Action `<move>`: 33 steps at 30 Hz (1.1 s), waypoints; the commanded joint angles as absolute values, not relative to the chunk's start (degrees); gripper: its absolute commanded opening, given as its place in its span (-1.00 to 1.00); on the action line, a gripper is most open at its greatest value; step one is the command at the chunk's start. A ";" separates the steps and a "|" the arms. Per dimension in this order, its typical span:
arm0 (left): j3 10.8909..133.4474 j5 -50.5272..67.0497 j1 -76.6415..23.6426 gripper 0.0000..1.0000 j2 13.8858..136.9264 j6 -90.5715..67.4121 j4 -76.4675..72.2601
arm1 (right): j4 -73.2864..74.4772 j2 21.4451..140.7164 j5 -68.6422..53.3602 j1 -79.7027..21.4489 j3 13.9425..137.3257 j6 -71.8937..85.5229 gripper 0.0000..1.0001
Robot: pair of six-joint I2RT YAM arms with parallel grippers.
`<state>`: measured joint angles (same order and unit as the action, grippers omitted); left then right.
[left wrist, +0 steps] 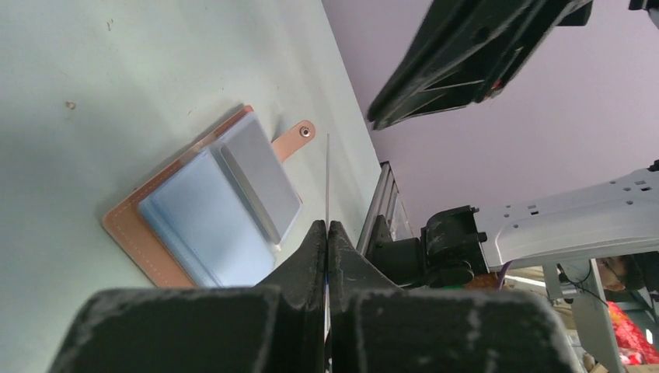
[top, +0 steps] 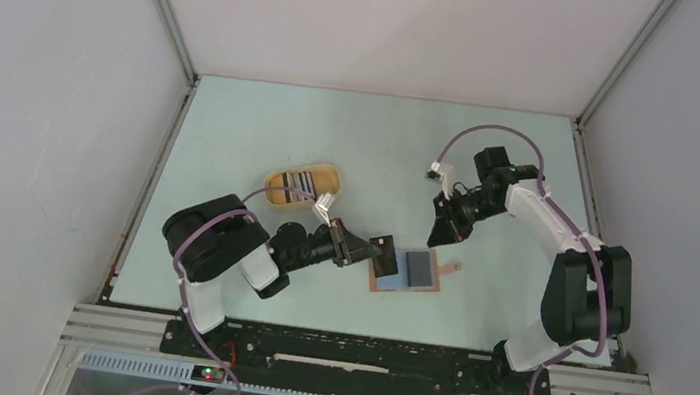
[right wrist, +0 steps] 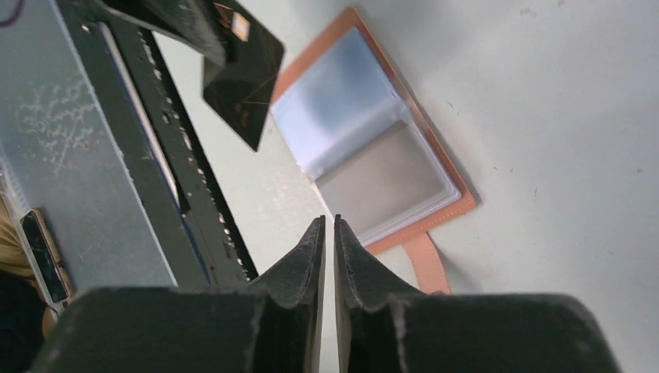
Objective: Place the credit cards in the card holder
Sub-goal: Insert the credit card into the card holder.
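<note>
The card holder (top: 415, 269) lies open on the table, its blue-grey sleeves up and its snap tab (top: 452, 268) pointing right. My left gripper (top: 366, 249) is shut on a dark credit card (top: 385, 254) and holds it above the left part of the holder. In the left wrist view the card (left wrist: 327, 175) shows edge-on between my closed fingers (left wrist: 314, 249), above and beside the holder (left wrist: 203, 216). My right gripper (top: 442, 233) is shut and empty, hovering above the table just beyond the holder (right wrist: 371, 159). The right wrist view also shows the held card (right wrist: 247, 74).
A yellow oval tray (top: 330, 172) behind the left gripper holds more cards (top: 295, 186). White walls close in the table on three sides. The metal rail (top: 357, 357) with the arm bases runs along the near edge.
</note>
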<state>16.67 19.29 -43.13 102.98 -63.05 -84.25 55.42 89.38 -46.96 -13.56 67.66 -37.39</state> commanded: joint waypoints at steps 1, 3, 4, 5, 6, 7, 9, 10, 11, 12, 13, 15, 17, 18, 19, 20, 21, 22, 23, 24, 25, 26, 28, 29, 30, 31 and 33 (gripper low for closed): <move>20.39 17.18 -44.69 -1.00 105.29 -65.44 -86.75 | 54.92 94.62 -40.23 -15.81 67.24 -37.65 -0.73; 20.65 15.79 -45.20 -1.00 106.27 -66.02 -86.75 | 54.70 96.79 -37.97 -17.30 67.33 -37.09 -0.75; 20.81 15.09 -45.42 -1.00 106.66 -66.30 -86.75 | 54.55 97.84 -36.93 -17.96 67.37 -36.78 -0.75; 20.90 14.11 -45.62 -1.00 107.22 -66.71 -86.75 | 54.50 98.88 -36.27 -18.39 67.56 -36.41 -0.75; 21.03 13.11 -45.88 -1.00 107.74 -67.02 -86.75 | 54.68 100.01 -35.88 -18.71 67.79 -36.21 -0.75; 21.09 12.19 -46.12 -1.00 108.19 -67.25 -86.75 | 54.89 100.97 -35.61 -18.98 68.04 -35.95 -0.76; 21.16 9.73 -46.99 -1.00 109.28 -67.28 -86.75 | 55.10 102.52 -35.02 -19.37 68.43 -35.58 -0.78; 21.22 8.71 -47.40 -1.00 109.72 -67.13 -86.75 | 55.06 103.25 -34.64 -19.54 68.46 -35.37 -0.78; 21.37 7.83 -47.78 -1.00 110.12 -67.09 -86.75 | 55.02 103.72 -34.18 -19.75 68.54 -35.30 -0.78; 21.56 7.26 -48.14 -1.00 110.44 -66.93 -86.79 | 55.19 104.16 -33.74 -19.89 68.67 -35.21 -0.78; 21.80 6.42 -48.51 -1.00 110.79 -66.63 -86.76 | 55.26 104.56 -33.34 -19.94 68.72 -35.21 -0.79; 22.16 5.09 -49.29 -1.00 111.42 -66.18 -86.75 | 55.49 105.20 -32.77 -20.12 68.90 -35.10 -0.79; 22.53 4.40 -49.56 -1.00 112.18 -65.92 -86.75 | 55.54 105.66 -32.30 -20.25 68.92 -35.09 -0.79; 22.88 4.25 -49.65 -1.00 112.65 -65.98 -86.75 | 55.55 105.89 -32.00 -20.27 68.97 -35.08 -0.79; 23.14 4.09 -49.77 -1.00 113.08 -66.02 -86.75 | 55.62 106.09 -31.49 -20.30 68.93 -35.00 -0.79; 23.38 3.86 -49.87 -1.00 113.50 -66.13 -86.75 | 55.61 106.30 -31.14 -20.37 68.99 -35.05 -0.79; 23.74 3.70 -50.00 -1.00 114.02 -66.12 -86.75 | 55.71 106.49 -31.04 -20.31 69.04 -35.03 -0.79; 23.98 3.58 -50.13 -1.00 114.31 -66.06 -86.75 | 55.86 106.66 -30.99 -20.39 69.12 -35.06 -0.79; 24.26 3.38 -50.21 -1.00 114.62 -66.06 -86.75 | 56.01 106.87 -31.01 -20.39 69.16 -35.07 -0.79; 24.54 3.20 -50.19 -1.00 115.12 -66.12 -86.75 | 56.11 107.04 -30.96 -20.43 69.29 -35.09 -0.79; 24.79 3.05 -50.19 -1.00 115.54 -66.27 -86.75 | 56.10 107.17 -30.86 -20.40 69.29 -35.07 -0.79; 24.98 2.87 -50.31 -1.00 115.87 -66.39 -86.75 | 56.11 107.34 -30.85 -20.46 69.31 -35.09 -0.79; 24.92 2.17 -50.34 -1.00 116.38 -66.46 -86.75 | 56.33 107.61 -30.74 -20.55 69.42 -35.07 -0.79; 24.86 1.85 -50.37 -1.00 116.57 -66.42 -86.75 | 56.39 107.72 -30.70 -20.53 69.43 -35.11 -0.79; 24.79 1.65 -50.38 -1.00 116.70 -66.37 -86.75 | 56.42 107.82 -30.62 -20.49 69.46 -35.12 -0.79; 24.79 1.51 -50.39 -1.00 116.96 -66.39 -86.75 | 56.43 107.88 -30.66 -20.52 69.44 -35.07 -0.79; 24.87 1.60 -50.49 -1.00 117.30 -66.57 -86.75 | 56.51 107.97 -30.59 -20.50 69.48 -35.14 -0.79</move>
